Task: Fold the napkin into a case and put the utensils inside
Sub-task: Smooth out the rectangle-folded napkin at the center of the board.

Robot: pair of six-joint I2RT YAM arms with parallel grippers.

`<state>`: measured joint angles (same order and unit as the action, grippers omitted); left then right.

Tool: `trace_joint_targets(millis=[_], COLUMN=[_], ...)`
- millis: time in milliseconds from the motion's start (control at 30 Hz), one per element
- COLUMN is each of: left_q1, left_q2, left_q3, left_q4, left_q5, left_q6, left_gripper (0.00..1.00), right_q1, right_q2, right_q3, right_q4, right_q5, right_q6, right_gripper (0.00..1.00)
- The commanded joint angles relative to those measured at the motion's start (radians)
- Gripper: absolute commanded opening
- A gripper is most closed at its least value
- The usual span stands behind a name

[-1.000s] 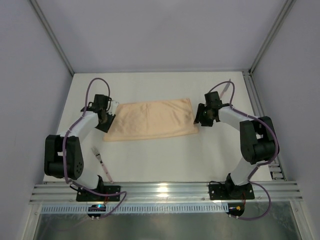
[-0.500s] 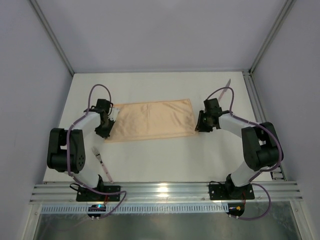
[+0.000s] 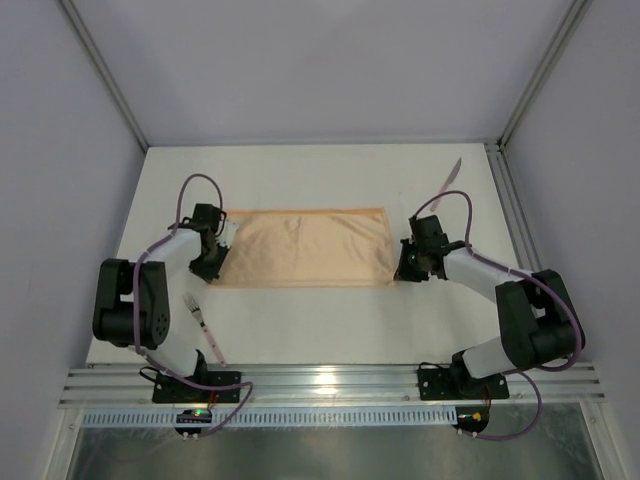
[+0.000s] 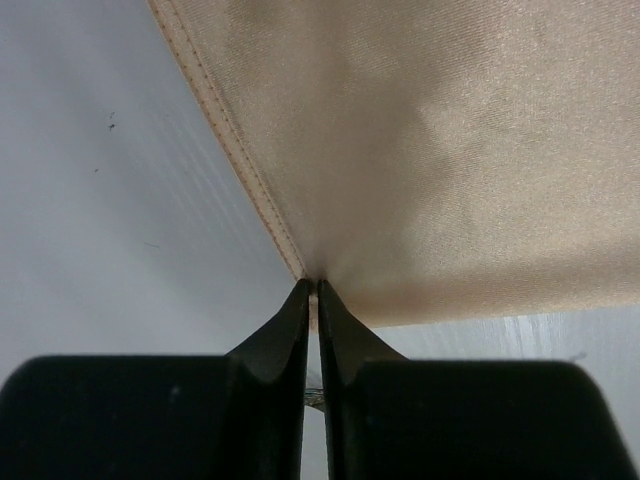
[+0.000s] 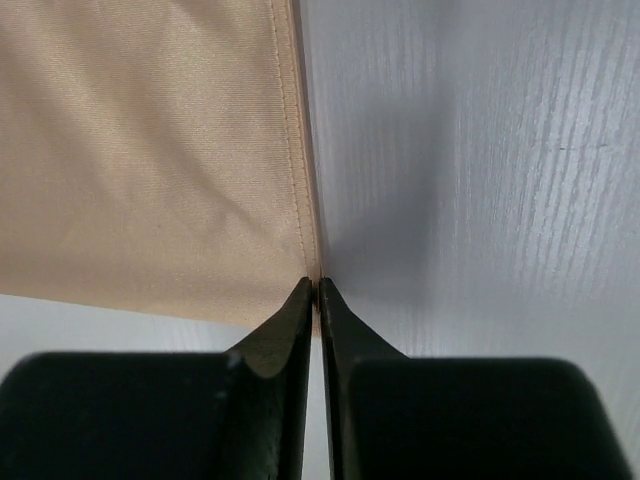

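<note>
White surface [image 3: 300,330] holds the peach napkin [image 3: 305,247] in the middle, a wide flat shape. The left end effector [image 4: 312,288] pinches its near left corner, and the right end effector [image 5: 312,288] pinches its near right corner. A second ago the cloth was puffy and tilted; now it is flat and tight. The fork [image 3: 200,322] lies near the left arm. The knife [image 3: 447,180] lies far back on the right.

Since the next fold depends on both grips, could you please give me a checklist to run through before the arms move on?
1. Left pincer shut on the near left corner of the napkin: ok.
2. Right pincer shut on its near right corner: ok.
3. Napkin spread flat between them: ok.
4. Fork off the cloth, near left: ok.
5. Knife off the cloth, far right: ok.
6. All cloth layers caught in each grip: cannot tell.
</note>
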<state>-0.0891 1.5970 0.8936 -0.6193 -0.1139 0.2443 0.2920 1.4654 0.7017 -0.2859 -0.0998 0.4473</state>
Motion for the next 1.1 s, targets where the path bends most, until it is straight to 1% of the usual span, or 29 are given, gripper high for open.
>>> trace_joint_targets(millis=[0,67,133,167,200,300,400,433,467,500,533,567,600,633,667,700,767,833,933,1067], left_q1=[0.008,0.008,0.008,0.008,0.008,0.038,0.063,0.065,0.063,0.065,0.065,0.065,0.065,0.066,0.066,0.065,0.065,0.066,0.068,0.071], left_q2=[-0.040,-0.063,-0.089,-0.100,-0.115,-0.178,-0.192,-0.181,-0.139,-0.109,-0.077,-0.045,0.022,0.053,0.085,0.142,0.200,0.282,0.379,0.445], left_q3=[-0.019,-0.013,0.002,0.007,0.013,0.068,0.158,0.204,0.231,0.255,0.312,0.336,0.359,0.379,0.415,0.433,0.496,0.540,0.622,0.680], left_q4=[0.017,0.009,-0.014,-0.023,-0.036,-0.080,-0.079,-0.062,-0.051,-0.040,-0.024,-0.013,-0.001,0.016,0.048,0.059,0.073,0.076,0.078,0.050], left_q5=[-0.007,-0.006,-0.010,-0.013,-0.018,0.003,0.011,0.010,0.010,0.013,0.016,0.019,0.022,0.019,0.028,0.040,0.080,0.089,0.111,0.151], left_q6=[0.019,0.016,0.018,0.019,0.029,0.044,0.036,0.036,0.033,0.032,0.023,0.021,0.021,0.020,0.021,0.024,0.033,0.030,0.013,-0.008], left_gripper=[0.08,0.09,0.12,0.13,0.18,0.25,0.30,0.30,0.30,0.29,0.29,0.24,0.22,0.21,0.20,0.19,0.19,0.20,0.20,0.22], right_q1=[0.001,0.002,0.003,0.001,0.002,-0.005,-0.030,-0.043,-0.050,-0.054,-0.059,-0.060,-0.062,-0.065,-0.071,-0.073,-0.074,-0.079,-0.080,-0.082], right_q2=[-0.048,-0.047,-0.048,-0.054,-0.060,-0.068,0.011,0.080,0.119,0.156,0.227,0.261,0.294,0.323,0.375,0.401,0.476,0.525,0.601,0.633], right_q3=[-0.019,-0.004,0.013,0.034,0.050,0.152,0.292,0.368,0.405,0.444,0.517,0.548,0.582,0.638,0.662,0.686,0.755,0.824,0.880,0.883], right_q4=[0.010,0.004,-0.009,-0.022,-0.032,-0.065,-0.056,-0.053,-0.050,-0.049,-0.052,-0.053,-0.055,-0.058,-0.058,-0.059,-0.075,-0.100,-0.122,-0.116], right_q5=[0.017,0.012,-0.001,-0.001,0.006,0.044,0.040,0.031,0.026,0.028,0.032,0.032,0.034,0.034,0.031,0.028,0.023,0.017,-0.017,-0.038], right_q6=[-0.012,-0.018,-0.022,-0.030,-0.038,-0.087,-0.133,-0.137,-0.145,-0.154,-0.159,-0.165,-0.171,-0.174,-0.177,-0.179,-0.186,-0.188,-0.187,-0.179], right_gripper=[0.11,0.19,0.23,0.28,0.29,0.31,0.31,0.30,0.29,0.27,0.26,0.25,0.24,0.24,0.24,0.24,0.25,0.25,0.25,0.25])
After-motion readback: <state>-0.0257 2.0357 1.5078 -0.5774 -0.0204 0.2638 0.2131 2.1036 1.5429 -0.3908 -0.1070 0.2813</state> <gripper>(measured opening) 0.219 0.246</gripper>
